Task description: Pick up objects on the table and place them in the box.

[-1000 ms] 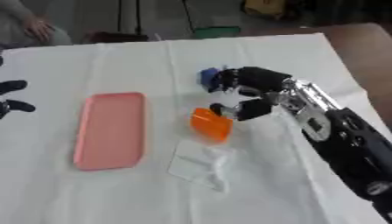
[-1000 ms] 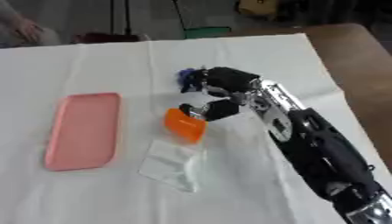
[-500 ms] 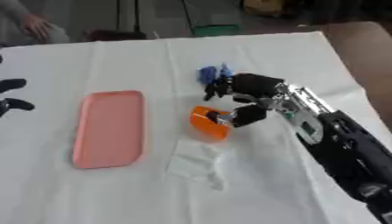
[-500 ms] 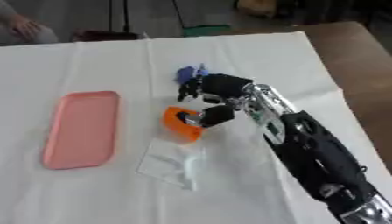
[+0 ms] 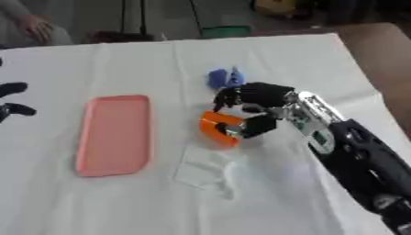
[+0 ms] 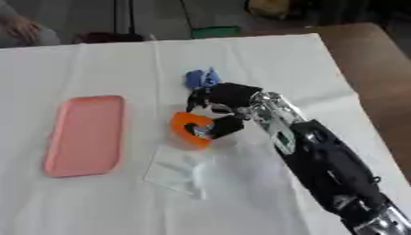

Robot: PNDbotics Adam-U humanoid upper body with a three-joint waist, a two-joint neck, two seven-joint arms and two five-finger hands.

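An orange cup-like object (image 5: 218, 128) lies on its side in the middle of the white table. My right hand (image 5: 255, 103) reaches in from the lower right; its curled fingers arch over the cup and its thumb reaches into the cup's open end. A small blue object (image 5: 223, 78) lies just beyond the hand. A clear plastic bag (image 5: 205, 169) lies flat in front of the cup. A shallow pink tray (image 5: 116, 134) lies to the left, with nothing in it. Of my left hand (image 5: 12, 98) only dark fingertips show at the left edge.
The white cloth (image 5: 160, 206) covers the table, and its right edge meets a brown surface (image 5: 384, 55). A person sits beyond the far left corner, away from the objects.
My right hand has lowered, with its fingers and thumb still open, at the orange cup. The cup lies as it did before. The camera view has also shifted slightly.
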